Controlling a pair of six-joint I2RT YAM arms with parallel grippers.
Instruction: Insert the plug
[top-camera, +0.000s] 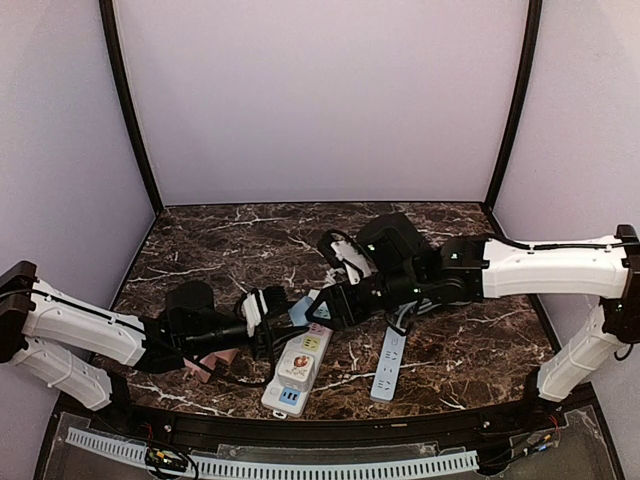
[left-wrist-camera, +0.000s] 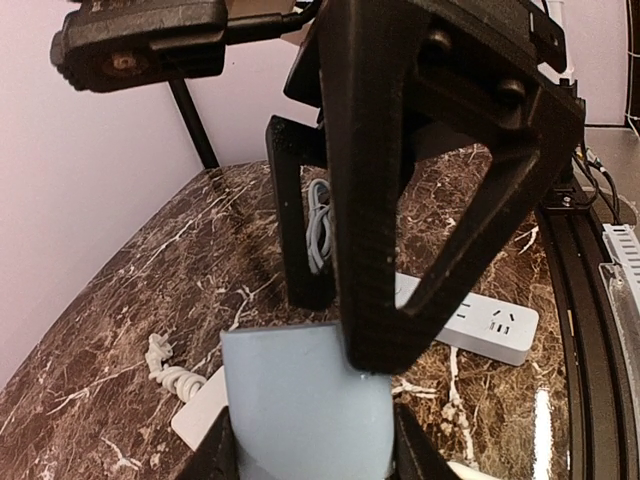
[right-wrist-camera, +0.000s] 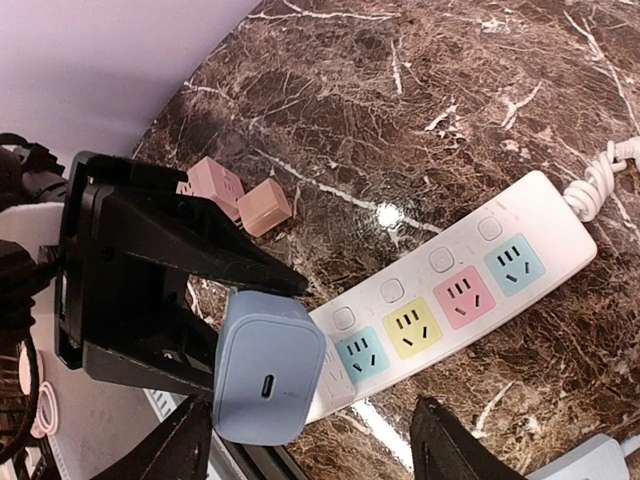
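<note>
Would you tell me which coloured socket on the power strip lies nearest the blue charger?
The light-blue socket beside the yellow socket; the pink socket and second blue socket lie farther along the power strip.

The plug (right-wrist-camera: 268, 383) is a pale blue, rounded block with a small oval port on its exposed face, clamped tilted between the fingers of the left gripper (left-wrist-camera: 312, 452) above the surface. Just past that gripper's tips the power strip (right-wrist-camera: 440, 300) lies flat, a long white bar with sockets faced blue, yellow, pink and blue. The plug hangs by its near blue socket, not inserted.
</note>
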